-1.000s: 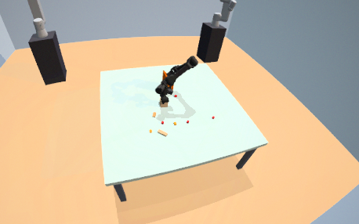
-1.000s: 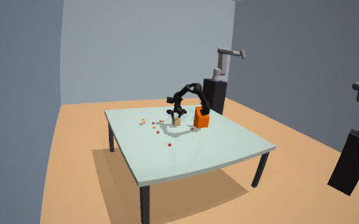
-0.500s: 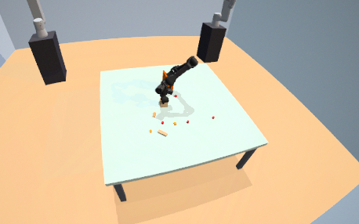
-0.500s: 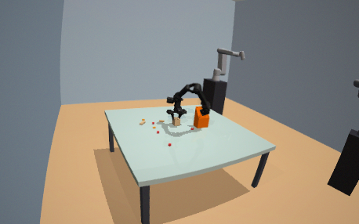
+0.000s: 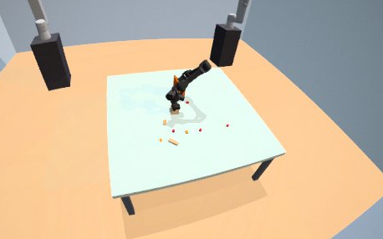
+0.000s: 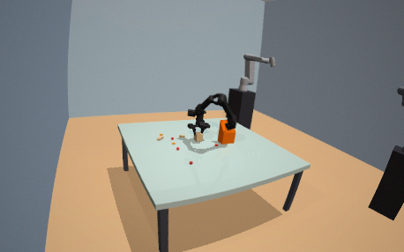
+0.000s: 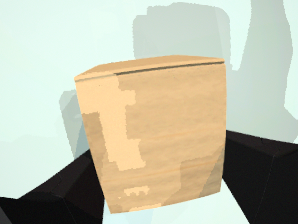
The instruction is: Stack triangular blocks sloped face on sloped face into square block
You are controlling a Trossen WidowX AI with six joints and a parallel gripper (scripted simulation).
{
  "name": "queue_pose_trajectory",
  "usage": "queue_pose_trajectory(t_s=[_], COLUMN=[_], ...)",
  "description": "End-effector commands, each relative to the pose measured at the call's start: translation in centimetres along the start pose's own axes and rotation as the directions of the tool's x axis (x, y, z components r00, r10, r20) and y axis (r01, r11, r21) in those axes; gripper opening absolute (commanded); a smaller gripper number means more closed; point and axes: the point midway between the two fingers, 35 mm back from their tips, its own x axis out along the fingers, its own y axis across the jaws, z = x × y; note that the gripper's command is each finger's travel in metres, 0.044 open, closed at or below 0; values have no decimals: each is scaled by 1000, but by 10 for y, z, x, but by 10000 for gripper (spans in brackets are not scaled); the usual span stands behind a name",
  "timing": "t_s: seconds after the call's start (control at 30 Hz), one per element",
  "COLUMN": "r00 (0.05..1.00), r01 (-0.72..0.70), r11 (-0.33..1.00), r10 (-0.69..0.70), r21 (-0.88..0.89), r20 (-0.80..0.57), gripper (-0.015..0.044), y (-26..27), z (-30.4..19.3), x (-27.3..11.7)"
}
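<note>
My gripper (image 5: 175, 108) (image 6: 198, 133) (image 7: 154, 144) is shut on the upper triangular block (image 7: 165, 125), with a dark finger on each side of it in the wrist view. The upper block's wide face is toward the wrist camera. The lower triangular block (image 7: 172, 59) shows as a narrow strip past its far edge, with a thin dark line between the two. In the top and exterior views the two look like one tan block, low at the table (image 5: 138, 167) (image 6: 225, 176). Whether the sloped faces touch fully is hidden.
A tall orange box (image 5: 176, 79) (image 6: 227, 133) stands close to the arm. A small tan block (image 5: 165, 122), a longer tan block (image 5: 173, 142), small orange pieces (image 5: 186, 132) (image 5: 160, 139) and several red pieces (image 5: 173, 130) (image 5: 200, 129) (image 5: 227, 125) (image 5: 187, 102) lie around the pair.
</note>
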Motion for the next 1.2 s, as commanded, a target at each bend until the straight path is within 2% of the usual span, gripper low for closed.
queue_pose_trajectory(t_s=[0.0,0.23,0.8,1.07,1.17], r00=[1000,1000,1000,1000,1000], r01=[0,2,0,0,1], r11=[1000,1000,1000,1000,1000], r10=[0,-2,0,0,-1], r21=[0,6,0,0,1], r20=[0,2,0,0,-5], gripper=[0,0,440,440,440], y=[0,0,0,0,-4], z=[0,0,0,0,-2], x=[0,0,0,0,-21])
